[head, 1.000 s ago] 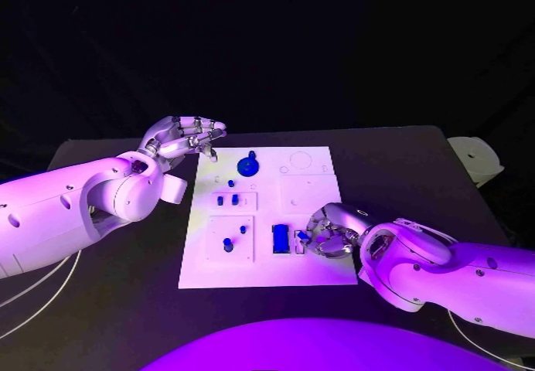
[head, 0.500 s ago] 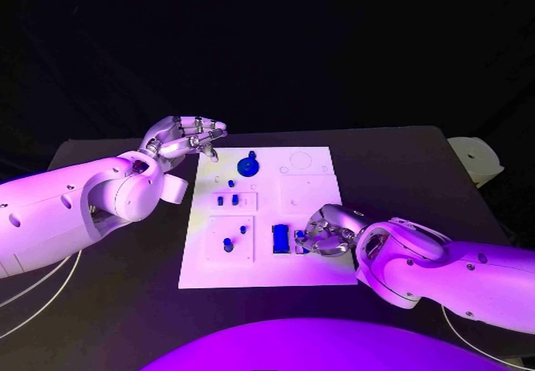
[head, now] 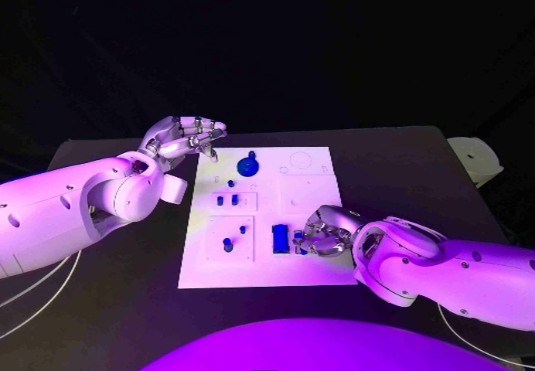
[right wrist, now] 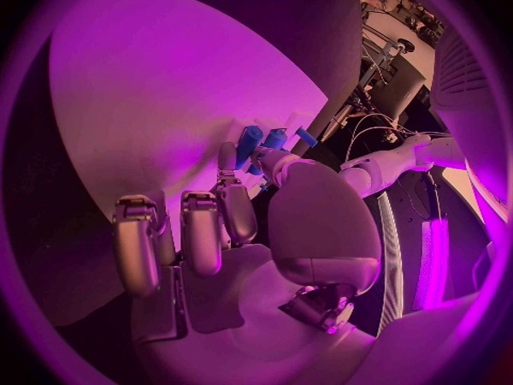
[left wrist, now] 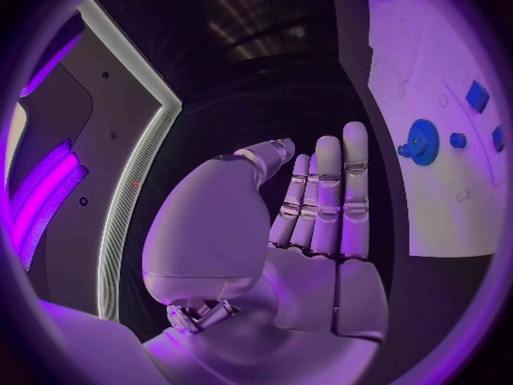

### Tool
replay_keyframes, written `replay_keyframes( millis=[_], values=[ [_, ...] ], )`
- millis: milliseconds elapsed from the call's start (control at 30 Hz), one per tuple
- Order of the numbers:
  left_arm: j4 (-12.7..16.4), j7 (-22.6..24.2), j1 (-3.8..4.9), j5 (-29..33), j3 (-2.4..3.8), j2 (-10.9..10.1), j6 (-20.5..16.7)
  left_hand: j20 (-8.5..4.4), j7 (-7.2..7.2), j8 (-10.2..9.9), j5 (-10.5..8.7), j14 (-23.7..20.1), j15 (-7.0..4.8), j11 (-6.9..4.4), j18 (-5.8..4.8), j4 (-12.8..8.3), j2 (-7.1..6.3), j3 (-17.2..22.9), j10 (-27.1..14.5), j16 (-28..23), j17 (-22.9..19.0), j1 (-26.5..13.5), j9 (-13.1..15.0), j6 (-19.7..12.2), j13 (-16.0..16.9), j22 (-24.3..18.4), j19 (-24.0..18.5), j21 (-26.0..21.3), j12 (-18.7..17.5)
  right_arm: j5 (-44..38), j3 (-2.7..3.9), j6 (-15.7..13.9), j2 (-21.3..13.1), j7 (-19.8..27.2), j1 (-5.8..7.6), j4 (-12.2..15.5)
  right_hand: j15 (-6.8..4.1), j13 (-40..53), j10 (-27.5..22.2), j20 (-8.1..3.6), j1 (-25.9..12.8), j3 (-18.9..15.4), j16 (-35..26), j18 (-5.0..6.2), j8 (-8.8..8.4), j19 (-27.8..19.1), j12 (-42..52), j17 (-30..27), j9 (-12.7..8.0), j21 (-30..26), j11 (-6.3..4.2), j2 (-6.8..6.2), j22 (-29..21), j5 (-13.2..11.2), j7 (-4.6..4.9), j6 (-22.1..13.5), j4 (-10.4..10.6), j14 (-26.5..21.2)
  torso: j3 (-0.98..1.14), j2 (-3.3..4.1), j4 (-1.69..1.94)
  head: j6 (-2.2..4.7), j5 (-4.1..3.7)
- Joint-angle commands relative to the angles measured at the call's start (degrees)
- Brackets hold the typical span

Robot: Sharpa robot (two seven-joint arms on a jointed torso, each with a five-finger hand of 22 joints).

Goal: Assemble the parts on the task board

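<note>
In the head view the right hand (head: 321, 236) has crept leftward onto the task board (head: 267, 267) toward the blue block (head: 280, 239) at five o'clock, suggesting it is seating a blue piece in its holder, while the left hand (left wrist: 310, 222), fingers straight, holds nothing; the right wrist view hides whether its fingertips (right wrist: 227, 158) grip.

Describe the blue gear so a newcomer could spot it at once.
Start at the white task board in the middle of the black table, and look to its far edge, near the left hand. The blue gear lies there: round and toothed, wider than the other small blue pieces.
</note>
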Motion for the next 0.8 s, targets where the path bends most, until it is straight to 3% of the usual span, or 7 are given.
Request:
replay_keyframes(
  millis=[33,133,167,233,433,800],
  values=[
    [0.17,0.28,0.03,0.24,0.04,0.06,0.81,0.26,0.08,0.20,0.37,-0.28,-0.08,0.14,0.39,-0.21,0.35,0.00,-0.37,0.12,-0.05,0.05,0.05,-0.06,-0.05,-0.01,0.02,-0.17,0.34,-1.02,-0.07,1.23,0.33,-0.42,-0.10,-0.09,-0.30,4.17,0.18,-0.36,-1.14,-0.51,0.23,-0.29,-0.16,5.70,0.00,7.78,-0.16,-0.12,0.02,-0.26,14.93,-1.39,0.07,-0.12,0.71,4.54,0.01,-0.02,0.04,0.01,0.08],
    [0.16,0.28,0.03,0.24,0.04,0.02,0.79,0.26,0.08,0.20,0.37,-0.28,-0.08,0.14,0.39,-0.21,0.35,0.00,-0.37,0.12,-0.05,0.05,0.05,-0.06,-0.05,-0.01,0.02,-0.17,0.34,-1.19,-0.07,0.93,0.38,-0.37,-0.10,-0.12,-0.25,4.20,0.15,-0.33,-2.39,-1.66,0.23,-0.28,-0.09,5.68,-0.05,7.80,-0.18,-0.17,0.09,-0.45,14.91,-3.87,0.16,-0.12,1.91,4.54,0.03,0.00,0.00,0.01,0.07],
    [0.16,0.27,0.03,0.24,0.04,0.01,0.79,0.26,0.08,0.20,0.37,-0.28,-0.08,0.14,0.39,-0.20,0.35,0.00,-0.38,0.12,-0.05,0.03,0.05,-0.06,-0.05,-0.01,0.02,-0.17,0.34,-1.23,-0.07,0.83,0.39,-0.35,-0.10,-0.12,-0.25,4.23,0.15,-0.34,-3.61,-2.95,0.21,-0.29,-0.02,5.69,-0.08,7.77,-0.17,-0.15,0.08,-0.69,14.92,-1.00,0.13,-0.05,2.45,4.53,0.03,0.00,-0.01,0.01,0.06],
    [0.15,0.27,0.03,0.24,0.04,0.00,0.79,0.26,0.09,0.20,0.37,-0.28,-0.08,0.15,0.39,-0.19,0.36,-0.01,-0.39,0.12,-0.06,0.00,0.05,-0.07,-0.06,-0.01,0.02,-0.17,0.35,-1.29,-0.07,0.69,0.41,-0.29,-0.10,-0.12,-0.28,4.29,0.18,-0.37,-4.81,-4.63,0.23,-0.28,0.04,5.68,-0.05,7.82,-0.15,-0.17,0.04,-0.85,14.91,0.45,0.09,-0.04,2.67,4.54,0.03,-0.01,-0.04,0.01,0.11],
    [0.18,0.26,0.03,0.24,0.04,-0.01,0.82,0.26,0.09,0.20,0.37,-0.28,-0.08,0.15,0.39,-0.19,0.36,-0.01,-0.39,0.12,-0.06,0.00,0.05,-0.07,-0.06,-0.01,0.02,-0.17,0.35,-1.67,-0.07,0.32,0.32,-0.20,-0.10,-0.19,-0.36,4.31,0.15,-0.43,-7.09,-7.85,0.17,-0.26,0.12,5.63,-0.18,7.73,-0.16,-0.27,-0.05,-0.11,14.88,-1.25,-0.03,-0.08,2.79,4.51,0.07,0.01,-0.05,0.01,0.06],
    [0.14,0.16,0.03,0.24,0.04,-0.04,0.86,0.28,0.11,0.22,0.37,-0.29,-0.05,0.17,0.38,-0.09,0.42,-0.02,-0.43,0.13,-0.07,-0.14,0.05,-0.09,-0.09,-0.02,0.00,-0.18,0.39,-1.80,-0.06,0.24,-0.37,0.61,-0.11,0.54,-0.38,4.32,0.14,-0.45,-7.28,-8.83,0.17,-0.26,0.14,5.64,-0.22,7.75,-0.16,-0.26,-0.05,-0.22,14.88,-2.00,-0.04,-0.16,2.74,4.52,0.07,-0.04,-0.05,0.01,0.04]
  ],
)
